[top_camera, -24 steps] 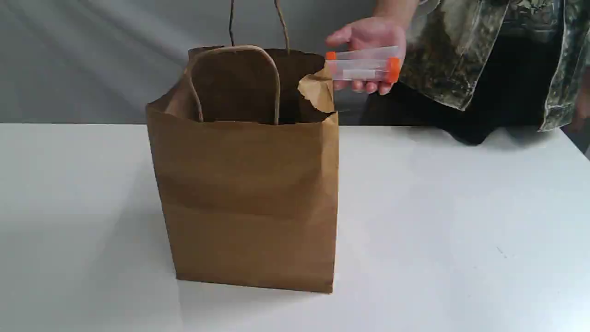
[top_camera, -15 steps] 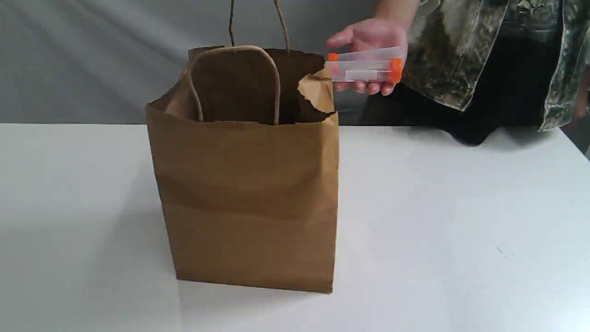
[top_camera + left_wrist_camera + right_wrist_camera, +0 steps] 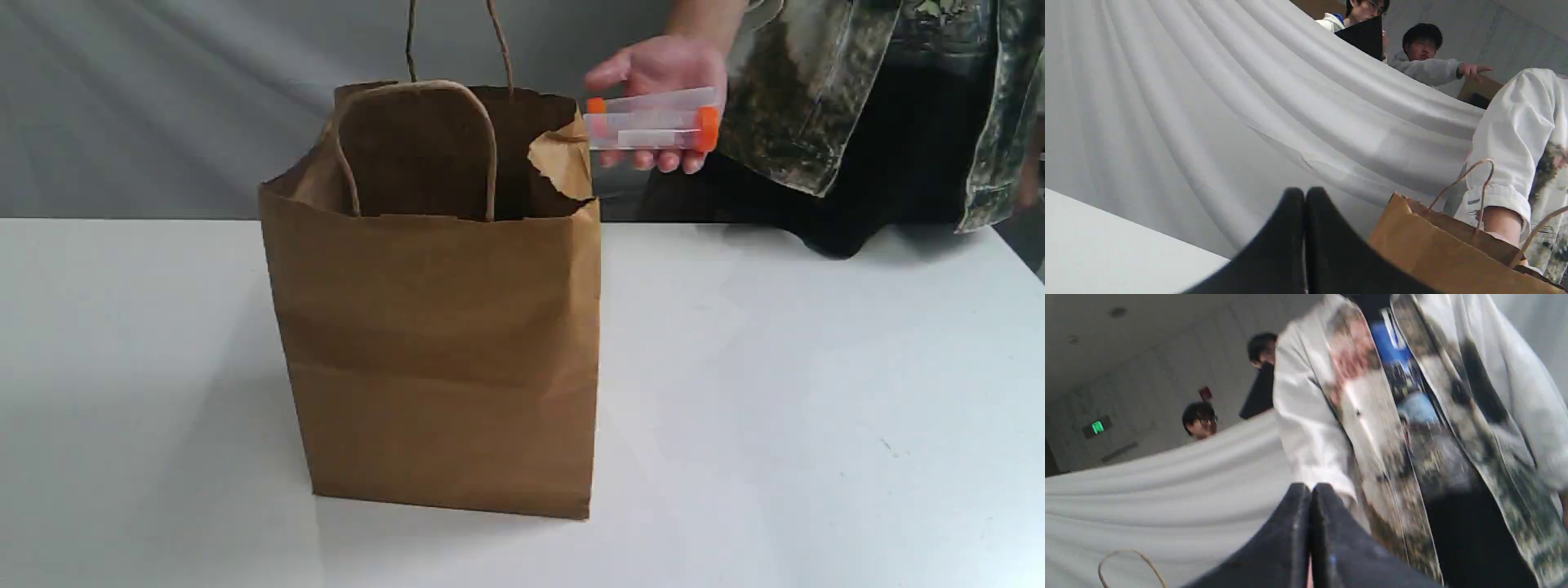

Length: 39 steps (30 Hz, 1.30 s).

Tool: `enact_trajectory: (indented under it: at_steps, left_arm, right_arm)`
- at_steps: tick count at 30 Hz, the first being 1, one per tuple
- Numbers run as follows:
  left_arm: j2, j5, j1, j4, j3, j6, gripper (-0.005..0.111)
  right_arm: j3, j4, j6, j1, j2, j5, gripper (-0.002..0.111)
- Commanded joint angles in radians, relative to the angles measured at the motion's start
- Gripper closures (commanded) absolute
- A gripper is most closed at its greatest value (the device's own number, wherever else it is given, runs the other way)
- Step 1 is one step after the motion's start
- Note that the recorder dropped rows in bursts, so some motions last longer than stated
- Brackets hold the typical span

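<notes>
Up beside the top right corner of the brown paper bag with twine handles (image 3: pixel 433 343), a person's hand (image 3: pixel 663 72) is holding two clear plastic tubes with orange caps (image 3: pixel 653 124), heads up. The tubes are lying roughly level, with their long axes running sideways. One cap is nearly touching the bag's torn rim flap and the other is pointing away from the bag. They're hanging outside the mouth, about level with the rim, not over the opening.

Your left gripper (image 3: pixel 1305 192) is sitting fully closed, fingers pressed together on nothing, with the bag's side showing just beside it. Your right gripper (image 3: pixel 1311 488) is pinched closed and empty too, facing the person's patterned jacket (image 3: pixel 1412 437) beyond the bag.

Neither gripper is showing in the exterior view. The tubes are sitting on the bag's right, so I'm guessing your right arm is the nearer one, but I can't tell for sure.
</notes>
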Motion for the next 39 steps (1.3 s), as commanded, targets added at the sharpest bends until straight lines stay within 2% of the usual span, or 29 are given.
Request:
enact_trajectory:
  at_steps: [1,7,13,16,19,22,24,26,27,29,31,35,37,39]
  left_arm:
    - [-0.003,0.001,0.002,-0.002,-0.003,-0.011,0.106]
    - [-0.003,0.001,0.002,-0.002,-0.003,-0.011,0.106]
    - [-0.003,0.001,0.002,-0.002,-0.003,-0.009,0.106]
    - [-0.003,0.001,0.002,-0.002,-0.003,-0.009,0.106]
    - [-0.003,0.001,0.002,-0.002,-0.003,-0.009,0.106]
    - [-0.003,0.001,0.002,-0.002,-0.003,-0.009,0.106]
    - [-0.003,0.001,0.002,-0.002,-0.003,-0.009,0.106]
    - [-0.003,0.001,0.002,-0.002,-0.003,-0.009,0.106]
    - [-0.003,0.001,0.002,-0.002,-0.003,-0.009,0.106]
    - [-0.003,0.001,0.002,-0.002,-0.003,-0.009,0.106]
    - [-0.003,0.001,0.002,-0.002,-0.003,-0.009,0.106]
    - [-0.003,0.001,0.002,-0.002,-0.003,-0.009,0.106]
    - [-0.003,0.001,0.002,-0.002,-0.003,-0.009,0.106]
    - [-0.003,0.005,0.002,-0.002,-0.003,-0.007,0.106]
  right_arm:
    - [-0.122,-0.046,-0.009,0.003,0.096,-0.003,0.108]
    - [-0.448,-0.102,-0.037,0.005,0.425,0.229,0.108]
    - [-0.850,-0.137,-0.200,0.036,0.708,0.478,0.108]
    - [-1.068,-0.033,-0.392,0.048,0.849,0.651,0.108]
    - [-1.234,0.159,-0.630,0.048,0.975,0.854,0.108]
    - [-1.349,0.311,-1.017,0.048,1.078,0.970,0.108]
    - [-1.359,0.340,-1.312,0.048,1.110,0.948,0.108]
    - [-1.359,0.335,-1.518,0.048,1.130,0.868,0.108]
    - [-1.359,0.325,-1.553,0.048,1.141,0.803,0.108]
    - [-1.359,0.347,-1.526,0.048,1.163,0.599,0.108]
    - [-1.367,0.466,-1.471,0.048,1.191,0.451,0.108]
    - [-1.427,0.715,-1.461,0.048,1.274,0.432,0.108]
    - [-1.452,0.891,-1.441,0.048,1.322,0.405,0.108]
    - [-1.471,1.154,-1.426,0.048,1.370,0.309,0.108]
